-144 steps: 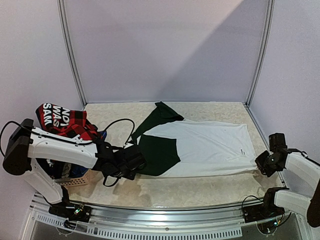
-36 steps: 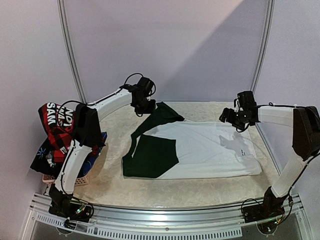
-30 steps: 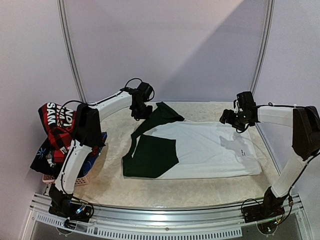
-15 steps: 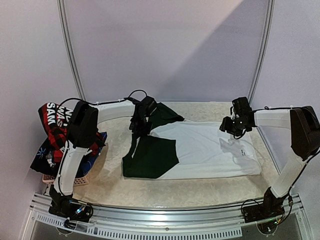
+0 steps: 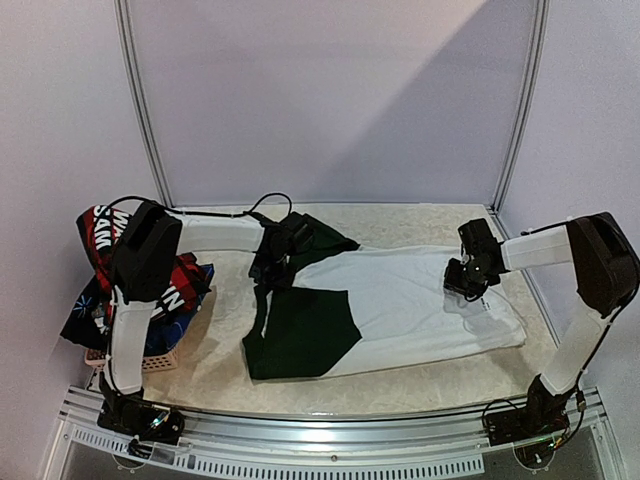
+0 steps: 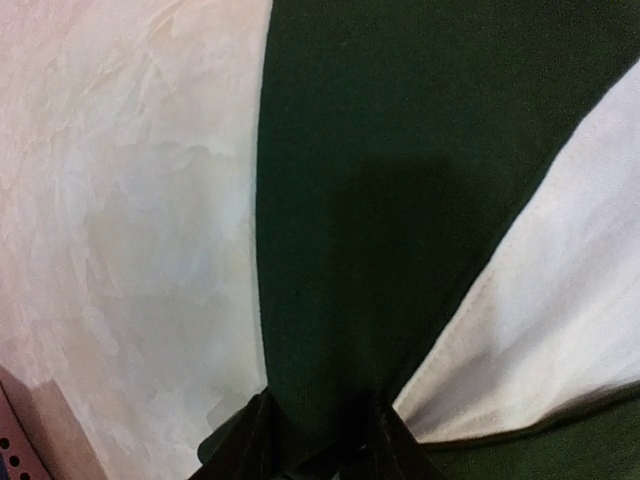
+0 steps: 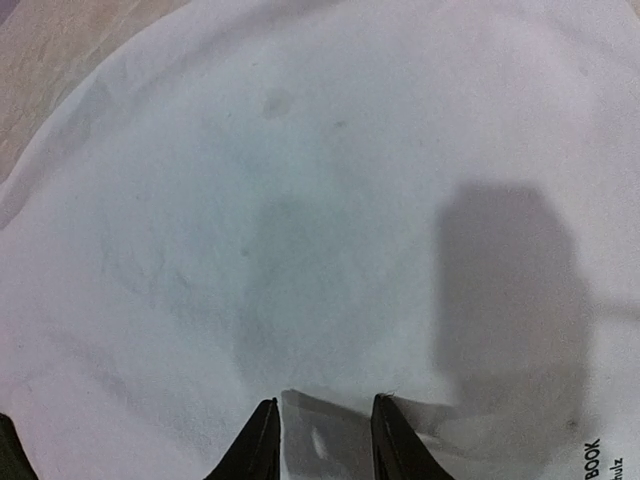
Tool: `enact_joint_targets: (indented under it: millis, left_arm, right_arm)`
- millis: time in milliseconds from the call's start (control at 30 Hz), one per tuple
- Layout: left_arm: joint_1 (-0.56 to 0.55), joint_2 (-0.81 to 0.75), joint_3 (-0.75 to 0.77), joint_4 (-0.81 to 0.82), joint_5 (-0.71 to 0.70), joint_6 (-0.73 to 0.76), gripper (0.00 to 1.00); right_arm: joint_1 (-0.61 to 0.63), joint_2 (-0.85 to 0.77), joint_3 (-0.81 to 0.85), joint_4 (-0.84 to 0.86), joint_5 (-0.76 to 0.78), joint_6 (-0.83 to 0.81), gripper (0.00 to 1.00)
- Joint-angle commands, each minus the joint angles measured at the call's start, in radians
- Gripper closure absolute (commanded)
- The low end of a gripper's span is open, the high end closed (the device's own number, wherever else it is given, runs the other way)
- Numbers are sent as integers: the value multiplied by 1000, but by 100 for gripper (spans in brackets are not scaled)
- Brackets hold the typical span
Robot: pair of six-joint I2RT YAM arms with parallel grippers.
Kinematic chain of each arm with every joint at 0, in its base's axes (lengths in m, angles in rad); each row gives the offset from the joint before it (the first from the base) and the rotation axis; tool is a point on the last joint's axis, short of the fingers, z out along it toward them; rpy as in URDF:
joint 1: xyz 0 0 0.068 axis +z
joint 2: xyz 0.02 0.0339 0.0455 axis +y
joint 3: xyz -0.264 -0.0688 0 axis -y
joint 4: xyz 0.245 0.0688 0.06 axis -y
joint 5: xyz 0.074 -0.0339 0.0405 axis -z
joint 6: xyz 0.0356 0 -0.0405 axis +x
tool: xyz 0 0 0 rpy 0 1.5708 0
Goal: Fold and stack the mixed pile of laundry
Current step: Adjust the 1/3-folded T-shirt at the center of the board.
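White-and-green T-shirt [image 5: 410, 300] lies flat on the table [image 5: 400, 385]. Left gripper [image 5: 268, 270] presses on its dark green sleeve; right gripper [image 5: 462, 283] presses on the white fabric. Laundry pile [image 5: 125, 255] overhangs the basket [image 5: 150, 360] at left, well apart.

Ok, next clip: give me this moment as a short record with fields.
garment: white-and-dark-green T-shirt, spread out on the table
left gripper: pressing on dark green fabric at the shirt's far-left corner
right gripper: pressing on white fabric near the shirt's right end
remaining laundry pile: heaped on the basket at the table's left edge
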Motion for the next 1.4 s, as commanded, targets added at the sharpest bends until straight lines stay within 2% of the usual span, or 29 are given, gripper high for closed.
enact_joint_targets:
  millis: [0, 400, 533, 600, 733, 933, 1167, 1367]
  left_arm:
    - [-26, -59, -110, 39, -11, -32, 68]
    - [-115, -245, -429, 130, -31, -132, 69]
    - [-147, -281, -450, 128, -50, -157, 69]
    - [-153, -294, -417, 114, -60, -150, 68]
    - [-153, -291, -287, 77, -76, -110, 60]
    - [-136, -199, -54, 13, -70, -33, 52]
    - [-69, 5, 197, -11, 42, 34, 54]
    - [-18, 124, 334, -49, 102, 77, 57]
  right_arm:
    - [23, 19, -89, -27, -2, 55, 68]
    - [102, -94, -226, -128, 29, 149, 70]
    - [112, -199, -260, -159, 45, 150, 69]
    - [114, -234, -252, -163, 45, 144, 68]
    - [112, -274, -211, -165, 42, 123, 66]
    - [114, -320, -147, -190, 72, 96, 58]
    - [113, -353, -99, -210, 166, 95, 50]
    - [112, -336, -79, -213, 207, 86, 46]
